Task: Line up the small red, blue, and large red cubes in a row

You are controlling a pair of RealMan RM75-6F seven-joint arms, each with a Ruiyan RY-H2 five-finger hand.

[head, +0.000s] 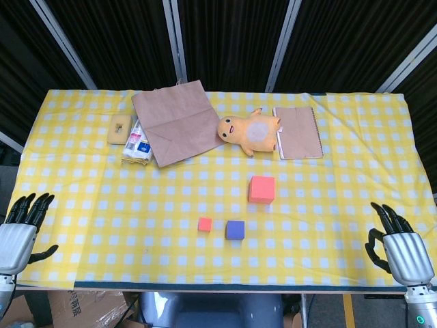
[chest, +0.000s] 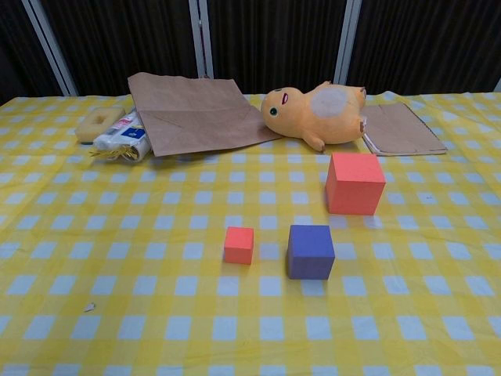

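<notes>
The small red cube (head: 205,224) (chest: 239,244) sits on the yellow checked cloth near the front middle. Just to its right, with a small gap, is the blue cube (head: 235,229) (chest: 310,251). The large red cube (head: 262,190) (chest: 355,182) stands farther back and to the right of the blue one, apart from it. My left hand (head: 20,229) hovers at the table's front left corner, fingers spread, holding nothing. My right hand (head: 398,247) is at the front right corner, fingers apart and empty. Neither hand shows in the chest view.
At the back lie a brown paper bag (head: 176,121), a yellow plush toy (head: 249,131), a brown notebook (head: 298,132), a plastic packet (head: 137,142) and a tan sponge-like block (head: 120,128). The table's front edge (head: 218,285) runs well in front of the cubes.
</notes>
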